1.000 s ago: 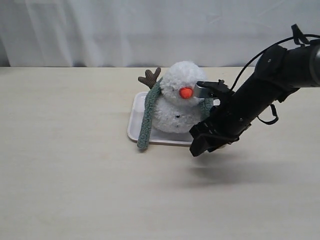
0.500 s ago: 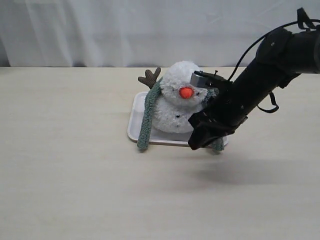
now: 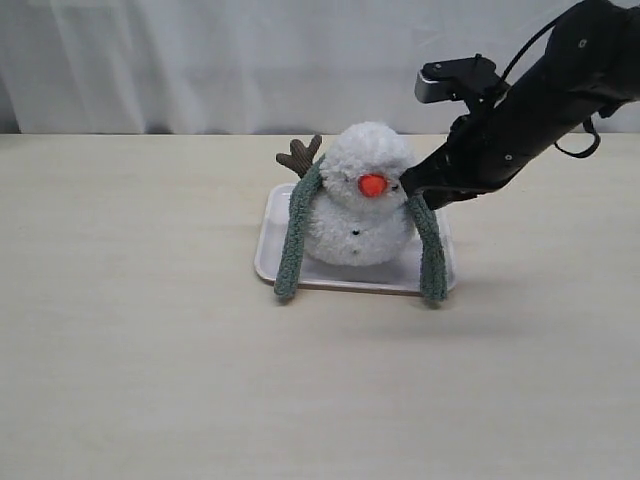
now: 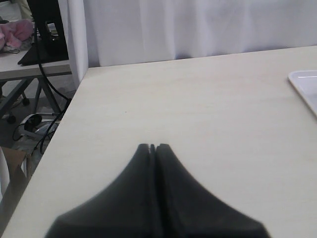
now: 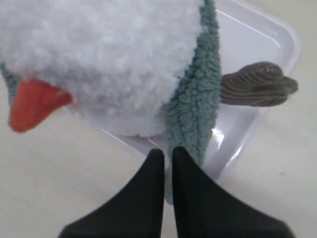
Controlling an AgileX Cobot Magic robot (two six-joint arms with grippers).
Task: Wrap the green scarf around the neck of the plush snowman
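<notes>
— What sort of place was it?
— It looked like a lab or test room: a bare pale worktop (image 3: 150, 380) stood before a plain white curtain (image 3: 200, 60).
— Anything else?
— Loose cables (image 4: 32, 123) lay on the floor (image 4: 52, 111) beside a second table (image 4: 20, 69) carrying a black stand (image 4: 47, 25).

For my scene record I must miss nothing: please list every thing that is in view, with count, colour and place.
plush snowman: one, white, orange nose, on the tray
green scarf: one, grey-green, draped at the neck, one end hanging each side
twig arm: one, brown, beside the left scarf strand
tray: one, white, mid-table
table: one, pale wood
curtain: one, white, behind the table
right tool: one, black, shut, by the scarf at the neck
left tool: one, black, shut, over the table
</notes>
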